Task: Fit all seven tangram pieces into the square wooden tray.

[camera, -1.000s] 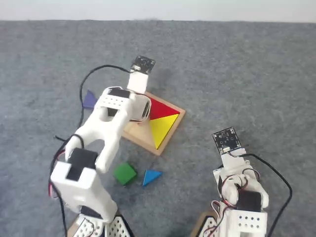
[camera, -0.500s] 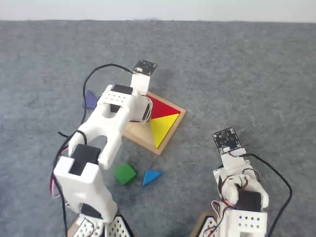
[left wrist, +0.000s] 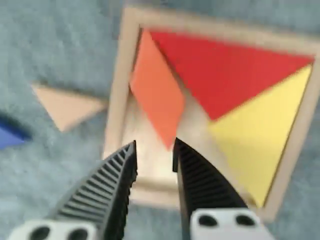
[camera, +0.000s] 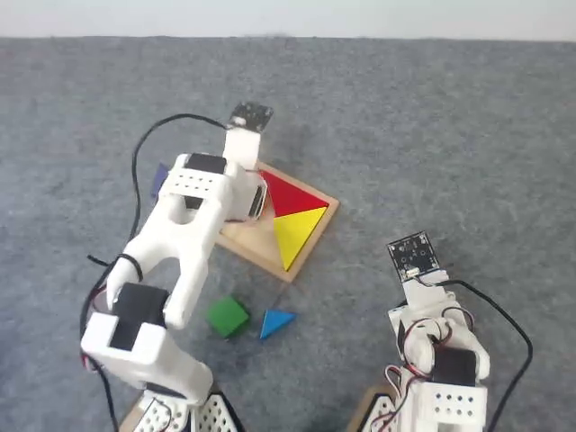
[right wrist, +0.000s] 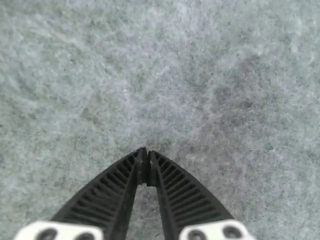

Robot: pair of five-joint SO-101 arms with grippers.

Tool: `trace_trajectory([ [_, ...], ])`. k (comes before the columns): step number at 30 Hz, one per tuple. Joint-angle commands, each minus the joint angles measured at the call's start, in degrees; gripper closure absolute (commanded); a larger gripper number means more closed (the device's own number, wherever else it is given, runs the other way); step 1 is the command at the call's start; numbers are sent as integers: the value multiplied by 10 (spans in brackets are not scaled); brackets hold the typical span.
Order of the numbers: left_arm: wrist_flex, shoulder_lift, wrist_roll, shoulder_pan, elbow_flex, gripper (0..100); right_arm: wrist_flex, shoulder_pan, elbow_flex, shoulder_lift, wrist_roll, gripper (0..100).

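The square wooden tray (left wrist: 116, 95) holds a red triangle (left wrist: 225, 70), a yellow triangle (left wrist: 260, 132) and an orange parallelogram (left wrist: 157, 95). My left gripper (left wrist: 154, 150) hovers open over the tray's bare wood, just above the parallelogram's tip, holding nothing. A tan triangle (left wrist: 65, 105) and a blue piece (left wrist: 10, 136) lie on the carpet beside the tray. In the high view the left arm (camera: 193, 220) covers the left part of the tray (camera: 331, 210). A green square (camera: 227, 316) and a blue triangle (camera: 276, 321) lie in front of it. My right gripper (right wrist: 146, 165) is shut over bare carpet.
Grey carpet covers the table. The right arm (camera: 436, 346) rests folded at the front right, well away from the tray. A purple piece (camera: 160, 180) peeks out behind the left arm. The left arm's black cable (camera: 148, 148) loops above the carpet.
The left arm has swung a little to the left over the tray. The right arm has stayed still.
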Motion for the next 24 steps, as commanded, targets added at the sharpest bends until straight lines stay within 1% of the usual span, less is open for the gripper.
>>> trace_trajectory([
  [1,44,-11,-4,-8,24,885,1,-2,10,-9,4,991],
  [3,41,-16,-28,-8,48,915,1,-2,10,-9,4,991],
  [6,51,-35,-29,18,59,939,1,-2,10,-9,4,991],
  [12,71,-88,-29,116,105,938,1,-2,10,-9,4,991],
  [15,70,-136,-28,143,126,938,1,-2,10,-9,4,991],
  [17,66,-180,-28,128,128,938,1,-2,10,-9,4,991],
  [19,41,-218,-27,88,127,934,1,-2,10,-9,4,991],
  [22,-33,-236,-9,21,132,871,1,-2,10,-9,4,991],
  [24,-79,-214,7,2,130,825,1,-2,10,-9,4,991],
])
